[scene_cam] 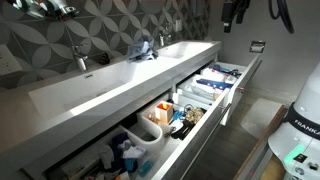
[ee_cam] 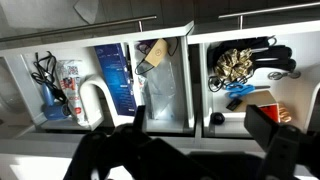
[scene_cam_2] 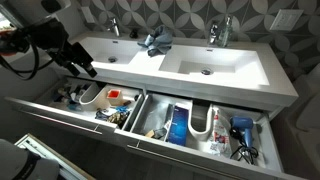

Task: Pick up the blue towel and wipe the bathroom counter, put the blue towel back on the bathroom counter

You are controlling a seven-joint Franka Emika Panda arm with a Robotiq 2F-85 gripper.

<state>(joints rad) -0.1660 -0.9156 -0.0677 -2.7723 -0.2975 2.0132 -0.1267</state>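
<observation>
The blue towel [scene_cam: 143, 47] lies crumpled on the white bathroom counter [scene_cam: 110, 85] between the two faucets. It also shows in an exterior view [scene_cam_2: 155, 41] on the counter [scene_cam_2: 250, 75]. My gripper [scene_cam_2: 82, 63] hangs at the left end of the counter, well away from the towel, and shows dark at the top of an exterior view [scene_cam: 235, 14]. In the wrist view its fingers [ee_cam: 200, 125] are spread wide with nothing between them, and they look down into the open drawers. The towel is not in the wrist view.
Two wide drawers [scene_cam_2: 150, 120] stand pulled out below the counter, full of bottles, brushes, a red item [scene_cam_2: 118, 97] and a blue hair dryer [scene_cam_2: 240, 130]. Faucets [scene_cam_2: 222, 32] rise behind each basin. The robot base [scene_cam: 298, 130] stands in front of the drawers.
</observation>
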